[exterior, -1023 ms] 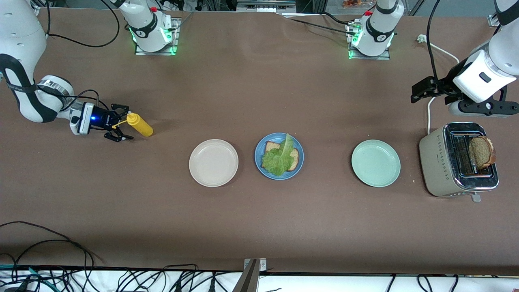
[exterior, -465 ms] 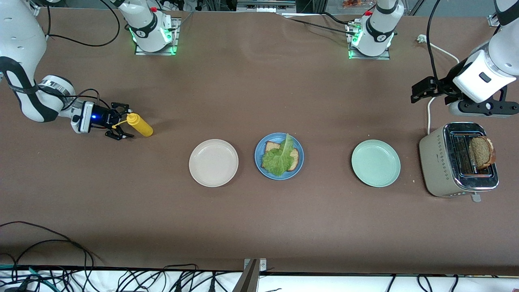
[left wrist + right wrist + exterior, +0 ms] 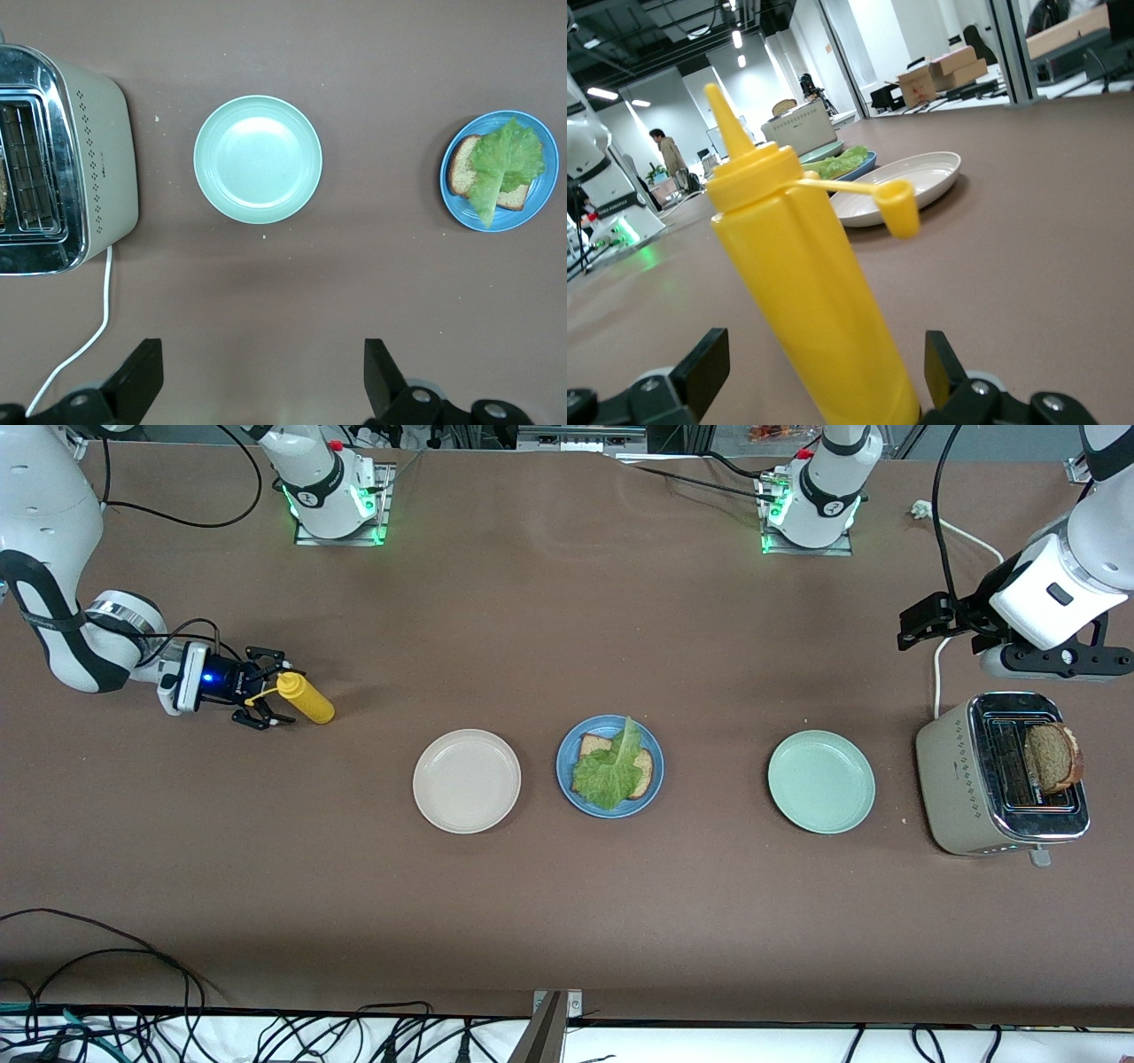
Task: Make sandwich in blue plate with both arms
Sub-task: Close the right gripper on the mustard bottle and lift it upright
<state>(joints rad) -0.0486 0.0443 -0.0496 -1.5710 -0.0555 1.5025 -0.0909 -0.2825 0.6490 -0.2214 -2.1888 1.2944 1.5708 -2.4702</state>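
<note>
Right gripper open around my yellow bottle on the desk; left gripper open above the toaster. Blue plate well apart, cream plate between.

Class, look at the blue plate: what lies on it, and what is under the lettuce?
On the blue plate lies one bread slice with a lettuce leaf on top. The leaf covers most of the slice, so its middle is hidden.

Glossy white arms, dark grey joints, black cables, seemingly black hands.
</note>
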